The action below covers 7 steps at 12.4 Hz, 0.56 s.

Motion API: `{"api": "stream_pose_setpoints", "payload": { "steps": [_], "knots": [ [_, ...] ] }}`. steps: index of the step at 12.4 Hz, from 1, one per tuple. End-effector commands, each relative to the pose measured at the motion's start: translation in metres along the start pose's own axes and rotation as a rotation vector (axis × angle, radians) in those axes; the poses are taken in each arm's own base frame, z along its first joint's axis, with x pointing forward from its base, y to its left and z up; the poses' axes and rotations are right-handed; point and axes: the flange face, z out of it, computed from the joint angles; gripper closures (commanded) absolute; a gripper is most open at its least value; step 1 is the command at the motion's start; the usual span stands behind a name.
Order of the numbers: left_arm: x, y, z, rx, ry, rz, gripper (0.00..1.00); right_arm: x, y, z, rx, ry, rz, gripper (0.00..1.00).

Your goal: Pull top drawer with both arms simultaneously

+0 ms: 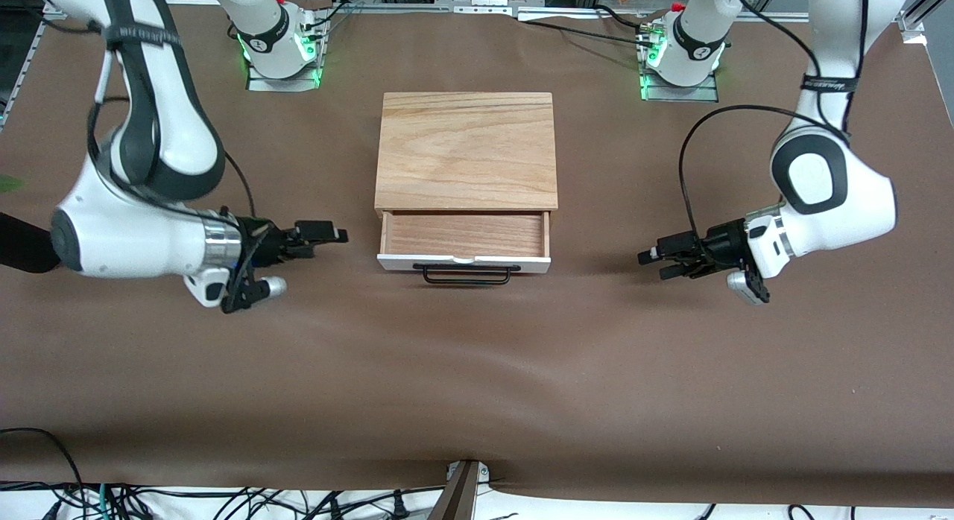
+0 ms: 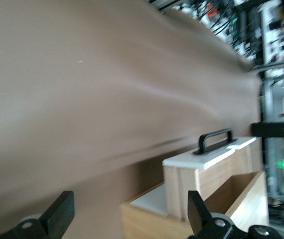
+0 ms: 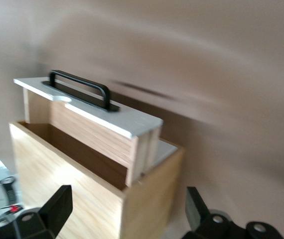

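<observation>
The box (image 1: 466,151) with a light wood top stands mid-table. Its top drawer (image 1: 463,235) is pulled partway out toward the front camera, showing a reddish-brown inside, a white front panel (image 1: 522,264) and a black bar handle (image 1: 467,276). My right gripper (image 1: 335,237) hangs open beside the drawer toward the right arm's end, apart from it. My left gripper (image 1: 656,263) hangs open toward the left arm's end, farther from the drawer. In the left wrist view the open left gripper (image 2: 130,214) faces the drawer's corner and handle (image 2: 215,139). The right gripper (image 3: 127,206) also faces the handle (image 3: 82,87).
Brown cloth (image 1: 477,371) covers the table. The arm bases (image 1: 279,47) (image 1: 682,54) glow green along the edge farthest from the front camera. Cables and a dark post (image 1: 460,494) lie at the edge nearest that camera.
</observation>
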Motion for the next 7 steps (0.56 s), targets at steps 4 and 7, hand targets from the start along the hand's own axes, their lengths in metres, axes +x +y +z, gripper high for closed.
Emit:
{"api": "stream_pose_setpoints", "payload": {
  "steps": [4, 7],
  "knots": [
    [-0.018, 0.067, -0.064, 0.355, -0.072, -0.020, 0.00, -0.090, -0.015, -0.084, -0.462, 0.019, -0.097, 0.00],
    [-0.033, 0.100, -0.088, 0.539, -0.133, 0.008, 0.00, -0.134, 0.007, -0.152, -0.508, 0.066, -0.017, 0.00]
  ]
}}
